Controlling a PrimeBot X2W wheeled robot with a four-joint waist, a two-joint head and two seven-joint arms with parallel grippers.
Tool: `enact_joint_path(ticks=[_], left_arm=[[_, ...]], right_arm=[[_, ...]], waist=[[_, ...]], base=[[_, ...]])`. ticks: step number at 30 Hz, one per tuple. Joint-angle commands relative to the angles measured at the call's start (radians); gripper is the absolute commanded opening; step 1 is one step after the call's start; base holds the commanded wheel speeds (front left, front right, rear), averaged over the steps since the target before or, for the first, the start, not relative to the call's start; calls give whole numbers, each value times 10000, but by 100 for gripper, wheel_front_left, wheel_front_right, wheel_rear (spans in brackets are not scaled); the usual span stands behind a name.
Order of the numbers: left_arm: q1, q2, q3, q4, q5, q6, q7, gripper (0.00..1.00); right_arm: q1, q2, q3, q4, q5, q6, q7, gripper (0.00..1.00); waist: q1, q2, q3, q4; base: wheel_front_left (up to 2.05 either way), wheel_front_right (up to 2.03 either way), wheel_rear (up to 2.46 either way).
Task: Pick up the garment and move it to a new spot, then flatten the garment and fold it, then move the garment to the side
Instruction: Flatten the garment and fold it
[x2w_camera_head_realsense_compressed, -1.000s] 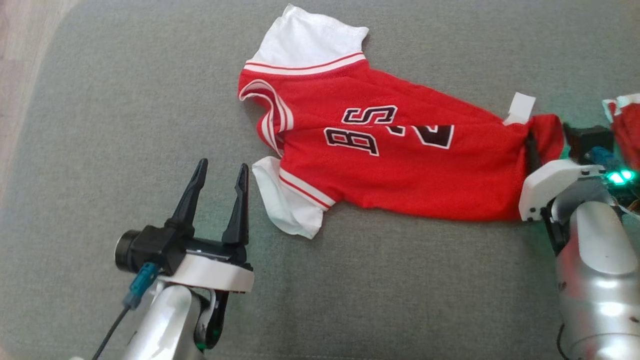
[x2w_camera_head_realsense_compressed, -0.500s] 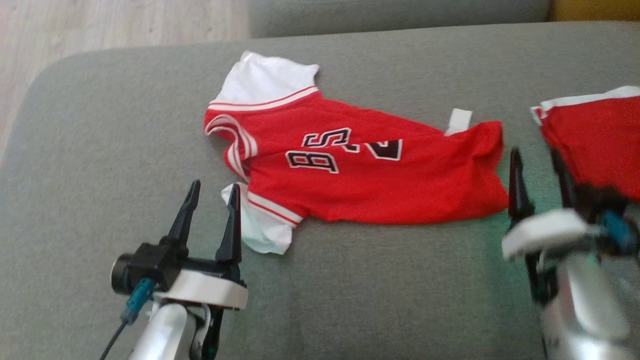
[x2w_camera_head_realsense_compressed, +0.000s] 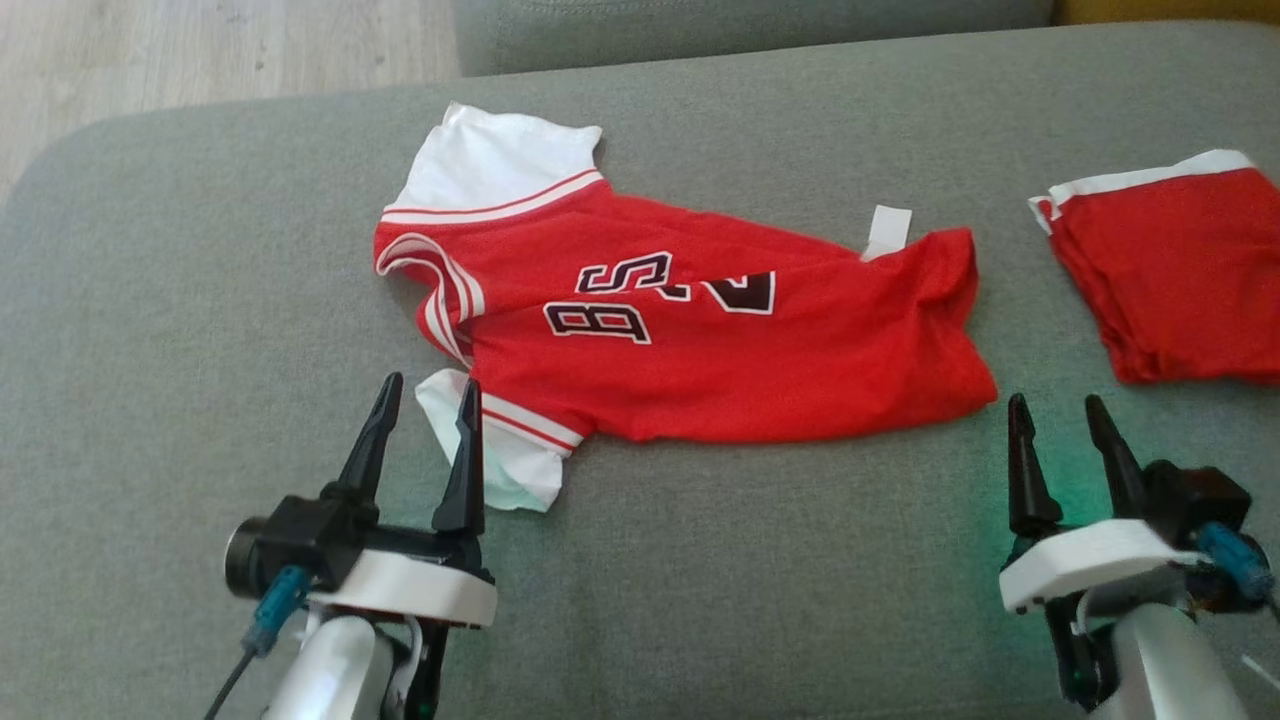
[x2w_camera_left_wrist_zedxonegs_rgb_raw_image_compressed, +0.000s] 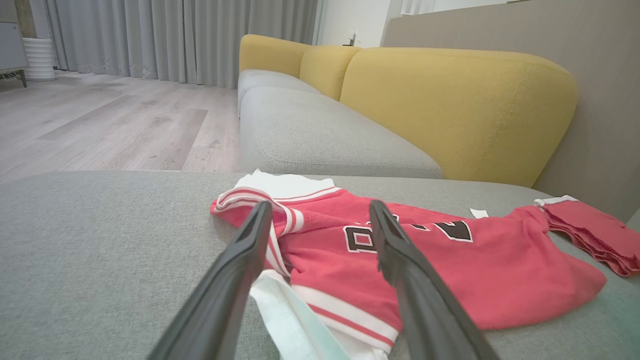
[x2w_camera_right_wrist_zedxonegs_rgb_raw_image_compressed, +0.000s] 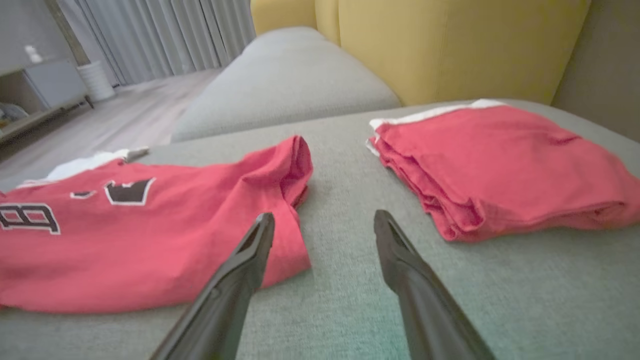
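Observation:
The garment (x2w_camera_head_realsense_compressed: 700, 340) is a red jersey with white sleeves and black lettering, lying spread sideways on the grey sofa cushion (x2w_camera_head_realsense_compressed: 180, 300). It also lies ahead in the left wrist view (x2w_camera_left_wrist_zedxonegs_rgb_raw_image_compressed: 450, 260) and at the left of the right wrist view (x2w_camera_right_wrist_zedxonegs_rgb_raw_image_compressed: 140, 235). My left gripper (x2w_camera_head_realsense_compressed: 428, 392) stands open, its fingertips at the near white sleeve (x2w_camera_head_realsense_compressed: 500, 470), holding nothing. My right gripper (x2w_camera_head_realsense_compressed: 1055, 410) is open too, just off the jersey's hem corner, with bare cushion between its fingers (x2w_camera_right_wrist_zedxonegs_rgb_raw_image_compressed: 400, 260).
A folded red garment (x2w_camera_head_realsense_compressed: 1170, 270) with a white edge lies at the right of the cushion, also in the right wrist view (x2w_camera_right_wrist_zedxonegs_rgb_raw_image_compressed: 500, 165). Wooden floor (x2w_camera_head_realsense_compressed: 200, 50) lies beyond the cushion's far left edge. Yellow sofa backs (x2w_camera_left_wrist_zedxonegs_rgb_raw_image_compressed: 450, 100) rise behind.
My right gripper has moved off the jersey's hem and drawn back toward me, still open. The hem lies rumpled on the cushion. The camera view has shifted; the left gripper kept its place.

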Motion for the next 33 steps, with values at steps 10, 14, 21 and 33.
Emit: enact_joint_path(ticks=[10, 14, 21, 33], left_arm=[[-635, 57, 270, -185, 168, -105, -104, 100], [-694, 80, 282, -158, 171, -105, -104, 100], [-741, 88, 306, -172, 158, -81, -104, 100], [-618, 163, 352, -58, 139, -38, -104, 100]], right_arm=[[-1399, -38, -283, 1271, 717, -7, 1013, 100], [-1657, -38, -59, 1941, 634, -7, 1094, 100], [-1940, -38, 91, 2848, 178, -7, 1054, 100], [-2378, -38, -162, 3437, -399, -7, 287, 0]], waist=[[1, 0, 492, 531], [1, 0, 542, 647], [1, 0, 556, 677], [1, 0, 304, 359]], base=[[0, 0, 0], [0, 0, 0], [0, 0, 0], [0, 0, 0]])
